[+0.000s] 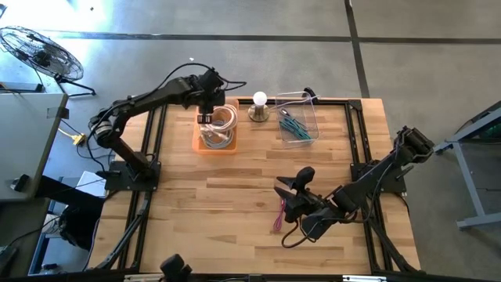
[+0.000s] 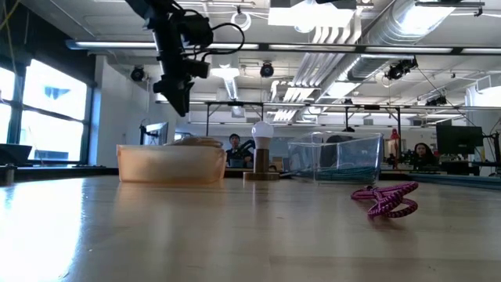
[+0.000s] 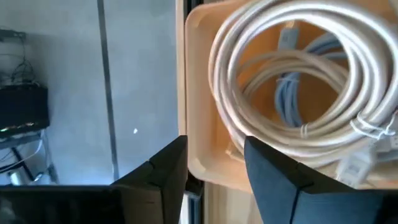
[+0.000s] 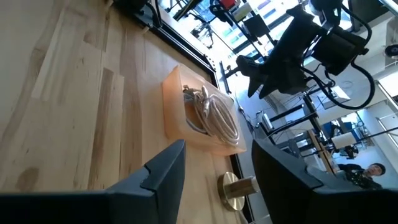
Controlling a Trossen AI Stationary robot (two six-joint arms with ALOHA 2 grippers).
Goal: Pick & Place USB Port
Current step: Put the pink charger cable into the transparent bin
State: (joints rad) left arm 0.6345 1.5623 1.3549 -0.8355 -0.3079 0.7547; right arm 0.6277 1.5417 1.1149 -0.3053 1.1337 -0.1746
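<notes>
An orange tray (image 1: 214, 139) near the table's far edge holds a coiled white cable (image 3: 292, 68) and a pale blue-grey cable (image 3: 292, 99). My left gripper (image 1: 207, 110) hangs open above the tray's far end, clear of the coil; it also shows in the low view (image 2: 177, 92) and in its own wrist view (image 3: 214, 163). A magenta cable bundle (image 1: 279, 216) lies flat on the wood near the near edge. My right gripper (image 1: 291, 191) is open beside that bundle, touching nothing, and faces the tray (image 4: 202, 121).
A clear plastic bin (image 1: 297, 117) with teal cables stands right of the tray. A white bulb on a round brass base (image 1: 260, 106) stands between them. Bare wood (image 1: 227, 196) stretches across the table's middle and left. People sit in the room behind (image 2: 233, 142).
</notes>
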